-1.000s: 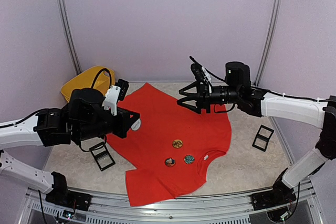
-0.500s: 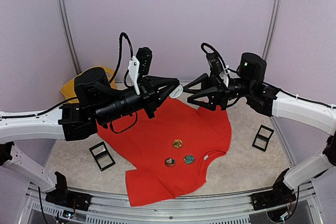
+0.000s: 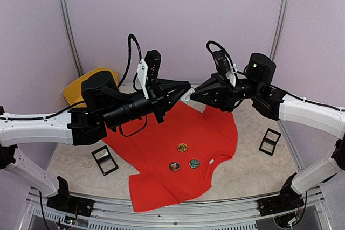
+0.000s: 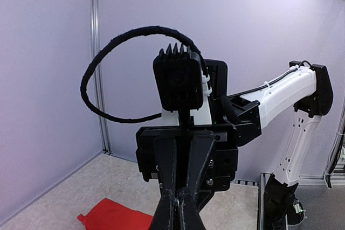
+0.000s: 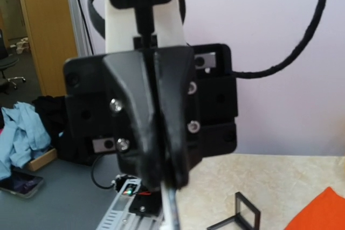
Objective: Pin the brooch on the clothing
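Observation:
The brooch, a small white disc, hangs in the air above the back of the clothing, a red T-shirt spread flat on the table. My left gripper is shut on the brooch from the left. My right gripper meets it tip to tip from the right, shut on the same disc. In the right wrist view the brooch shows edge-on under the left gripper's closed fingers. The left wrist view shows the right gripper's fingers pressed together head-on.
Three round badges lie on the shirt's chest. A yellow basket stands at the back left. Two small black frame stands sit on the table, one at the left and one at the right.
My left arm rose from low at the left, carrying the brooch up to the middle. My right gripper came to meet it and closed from wide open onto the disc.

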### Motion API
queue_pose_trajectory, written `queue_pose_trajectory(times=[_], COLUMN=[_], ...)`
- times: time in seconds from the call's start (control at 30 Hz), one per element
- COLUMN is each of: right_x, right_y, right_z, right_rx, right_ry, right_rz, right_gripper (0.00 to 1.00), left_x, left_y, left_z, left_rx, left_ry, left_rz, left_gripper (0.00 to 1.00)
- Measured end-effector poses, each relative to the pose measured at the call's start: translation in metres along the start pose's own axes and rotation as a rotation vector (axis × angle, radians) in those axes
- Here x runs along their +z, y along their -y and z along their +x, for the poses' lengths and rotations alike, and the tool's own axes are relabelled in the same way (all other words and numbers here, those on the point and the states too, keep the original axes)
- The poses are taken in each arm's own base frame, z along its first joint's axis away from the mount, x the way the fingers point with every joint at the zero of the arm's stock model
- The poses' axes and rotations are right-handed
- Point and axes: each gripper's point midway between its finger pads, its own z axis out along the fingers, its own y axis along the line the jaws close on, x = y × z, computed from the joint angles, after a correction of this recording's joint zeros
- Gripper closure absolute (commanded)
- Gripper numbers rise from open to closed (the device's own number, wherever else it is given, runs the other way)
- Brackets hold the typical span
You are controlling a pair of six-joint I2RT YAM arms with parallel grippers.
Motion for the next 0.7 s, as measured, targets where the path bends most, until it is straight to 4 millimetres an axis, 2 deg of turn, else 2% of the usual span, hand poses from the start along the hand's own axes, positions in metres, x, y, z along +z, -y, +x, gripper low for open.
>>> queue_pose_trajectory(times=[0.07,0.3,0.37,0.4,0.43,0.47,0.57,0.7], right_x=[0.000,0.001,0.001,0.001,0.001,0.001,0.001,0.000], right_y=[0.000,-0.001,-0.001,0.000,0.000,0.001,0.003,0.007], right_z=[0.000,0.001,0.001,0.002,0.002,0.003,0.005,0.007], right_rx=[0.003,0.001,0.004,0.003,-0.001,-0.004,-0.016,-0.057], right_ry=[-0.001,-0.002,-0.005,-0.008,-0.014,-0.021,-0.051,-0.107], right_rz=[-0.001,-0.008,-0.007,-0.006,-0.004,-0.001,0.014,0.046], right_gripper=[1.00,1.00,1.00,1.00,1.00,1.00,1.00,1.00], left_x=[0.000,-0.001,-0.001,-0.002,-0.002,-0.003,-0.008,-0.024], left_y=[0.000,0.001,0.001,0.000,-0.001,-0.002,-0.007,-0.016], left_z=[-0.001,-0.002,-0.001,0.000,0.001,0.002,0.004,-0.004], left_rx=[-0.002,-0.017,-0.026,-0.029,-0.035,-0.031,-0.043,-0.048], left_ry=[0.003,0.013,0.012,0.010,0.005,-0.002,-0.030,-0.064], left_rz=[0.000,0.005,0.003,-0.001,-0.005,-0.013,-0.038,-0.070], left_gripper=[1.00,1.00,0.91,0.81,0.65,0.55,0.45,0.43])
